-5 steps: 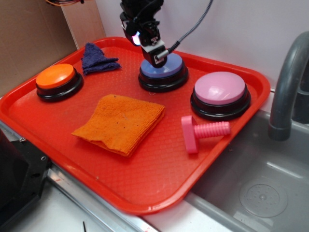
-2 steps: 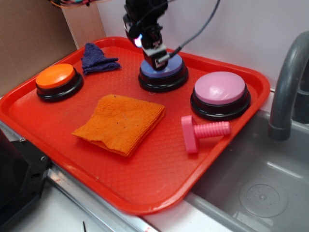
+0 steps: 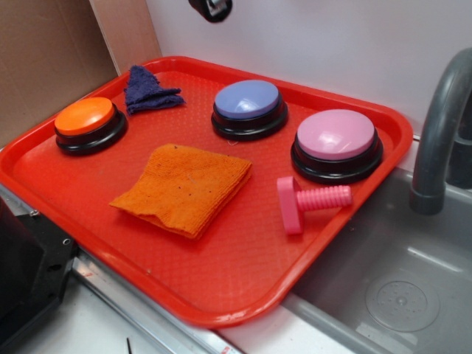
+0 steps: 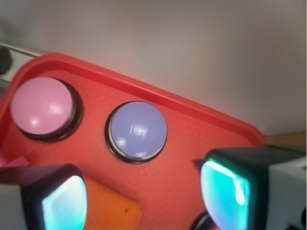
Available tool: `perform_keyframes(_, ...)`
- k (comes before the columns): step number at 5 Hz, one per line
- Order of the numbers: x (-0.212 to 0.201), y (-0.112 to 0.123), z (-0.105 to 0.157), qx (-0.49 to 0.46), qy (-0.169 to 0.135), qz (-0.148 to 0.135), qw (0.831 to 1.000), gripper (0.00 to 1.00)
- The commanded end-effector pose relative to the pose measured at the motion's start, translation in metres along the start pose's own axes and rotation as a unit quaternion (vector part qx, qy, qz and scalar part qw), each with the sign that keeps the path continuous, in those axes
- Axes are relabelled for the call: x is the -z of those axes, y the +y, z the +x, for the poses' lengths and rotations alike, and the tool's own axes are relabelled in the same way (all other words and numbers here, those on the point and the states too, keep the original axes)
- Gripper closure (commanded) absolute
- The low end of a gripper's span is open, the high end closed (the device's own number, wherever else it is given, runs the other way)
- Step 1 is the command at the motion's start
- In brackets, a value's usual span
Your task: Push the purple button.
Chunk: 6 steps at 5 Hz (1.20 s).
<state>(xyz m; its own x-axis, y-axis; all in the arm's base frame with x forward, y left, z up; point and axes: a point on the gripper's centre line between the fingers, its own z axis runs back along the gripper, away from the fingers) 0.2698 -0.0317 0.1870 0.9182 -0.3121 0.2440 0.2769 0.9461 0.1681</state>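
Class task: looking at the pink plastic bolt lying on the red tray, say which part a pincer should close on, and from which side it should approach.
Grip the threaded shaft of the pink bolt, coming straight down from above. The bolt lies on its side on the tray, so the narrow shaft is exposed, with bare tray on both sides for the fingers. The wide flat head stands on edge and looks too broad to span.

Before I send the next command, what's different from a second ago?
The gripper has lifted straight up off the purple button and now sits almost out of the exterior view. In the wrist view its fingers stand apart, holding nothing, with the button clear below. The button, pink button, orange button, both cloths and the pink bolt have not moved on the tray.
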Motion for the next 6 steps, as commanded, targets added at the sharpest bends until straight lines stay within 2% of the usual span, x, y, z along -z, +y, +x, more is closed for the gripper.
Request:
perform_keyframes(1,0.008,0.002,0.008,-0.02,-0.011,-0.026,0.999,0.0)
perform_keyframes(4,0.114,0.001,0.013,0.0,0.022,-0.07,0.997,0.0)
perform_keyframes(5,0.136,-0.004,0.014,0.013,0.04,-0.074,0.996,0.0)
perform_keyframes(6,0.138,-0.008,0.015,0.024,0.043,-0.072,0.996,0.0)
